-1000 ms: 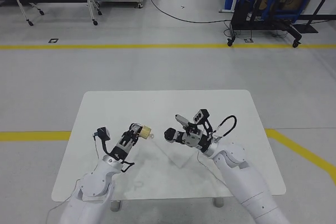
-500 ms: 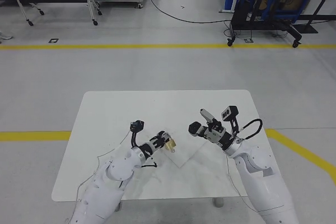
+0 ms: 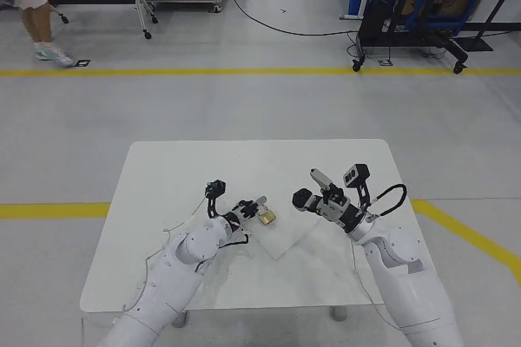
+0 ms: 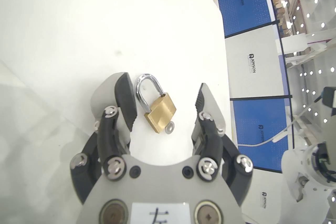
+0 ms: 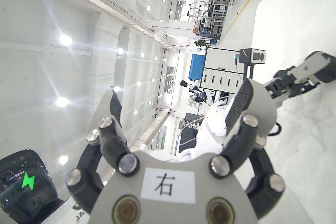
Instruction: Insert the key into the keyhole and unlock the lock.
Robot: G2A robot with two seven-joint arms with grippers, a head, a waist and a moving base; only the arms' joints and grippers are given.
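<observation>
Left gripper [image 4: 162, 81] wide open, empty, straddling padlock [image 4: 160, 113] with key [image 4: 170, 127] seated; right gripper [image 5: 180, 88] likewise open, empty; suggest lifting straight up, since pad [image 4: 126, 99] sits just beside shackle [image 4: 141, 86].

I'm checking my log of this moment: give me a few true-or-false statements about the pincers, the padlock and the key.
The left pincer is open. True.
The right pincer grips the padlock. False: it is open and empty; the padlock lies on the table between the left pincer's fingers.
The key lies far from the padlock. False: its head sticks out at the padlock's base.
The padlock's body is brass-coloured. True.
</observation>
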